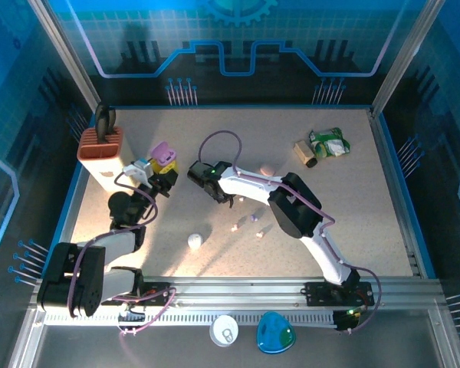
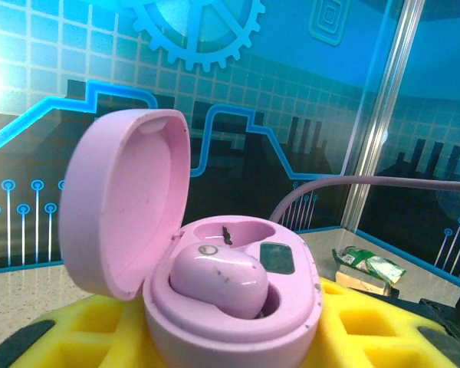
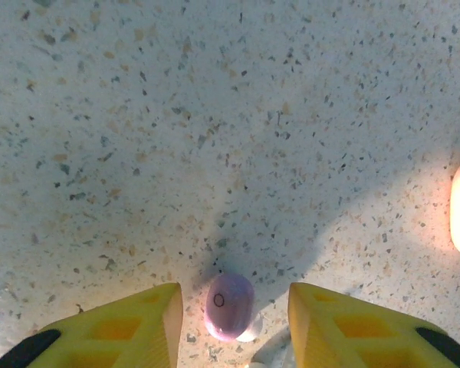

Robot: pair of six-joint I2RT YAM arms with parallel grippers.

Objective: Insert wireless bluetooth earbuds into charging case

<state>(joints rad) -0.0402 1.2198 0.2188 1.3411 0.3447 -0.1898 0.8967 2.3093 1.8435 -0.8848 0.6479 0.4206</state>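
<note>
The right gripper (image 3: pixel 234 297), fingers parted, has the lilac earbud (image 3: pixel 229 308) centred between them, its long axis across their closing line. The left gripper (image 2: pixel 230 341) clamps the open charging case (image 2: pixel 192 253).

**Speckled tabletop, small things scattered**

The beige speckled tabletop (image 1: pixel 353 222) carries a terracotta holder (image 1: pixel 100 149) at far left. A green packet (image 1: pixel 331 142) lies beside a brown roll (image 1: pixel 304 152) at far right. Nearer the middle are a pink case (image 1: pixel 267 170), a white case (image 1: pixel 195 241) and four tiny earbuds (image 1: pixel 261 234). The right wrist view shows a lilac earbud (image 3: pixel 228 305) lying flat on the tabletop.
</note>
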